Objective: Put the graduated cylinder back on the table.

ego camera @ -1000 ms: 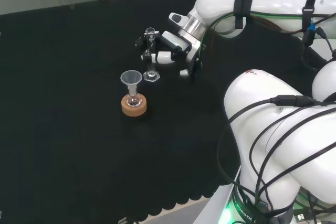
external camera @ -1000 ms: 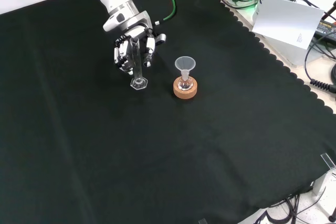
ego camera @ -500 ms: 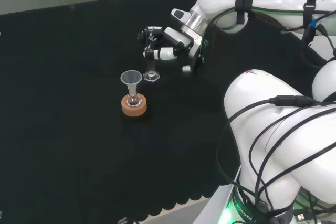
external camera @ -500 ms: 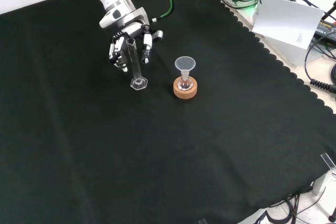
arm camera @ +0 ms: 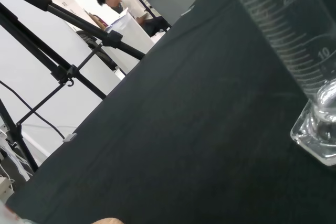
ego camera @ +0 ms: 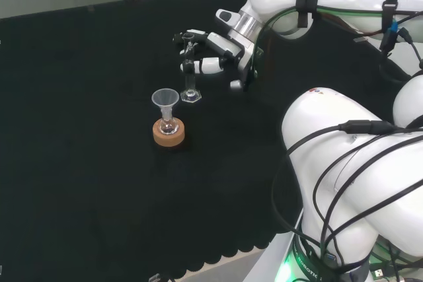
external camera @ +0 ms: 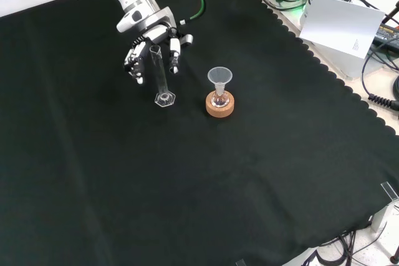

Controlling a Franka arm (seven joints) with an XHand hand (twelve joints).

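We are seeing the hand (external camera: 151,47) spreading its fingers around the graduated cylinder (external camera: 159,76), which a second ago it was gripping. In the front view, the cylinder is standing upright on its own base on the black cloth (external camera: 206,185), released, the job seemingly done. Just to its right, a funnel (external camera: 219,79) is sitting in a small flask on a cork ring (external camera: 219,107).

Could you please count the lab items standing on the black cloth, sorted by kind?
Graduated cylinder: 1
Funnel: 1
Small flask under the funnel: 1
Cork ring: 1
Total: 4
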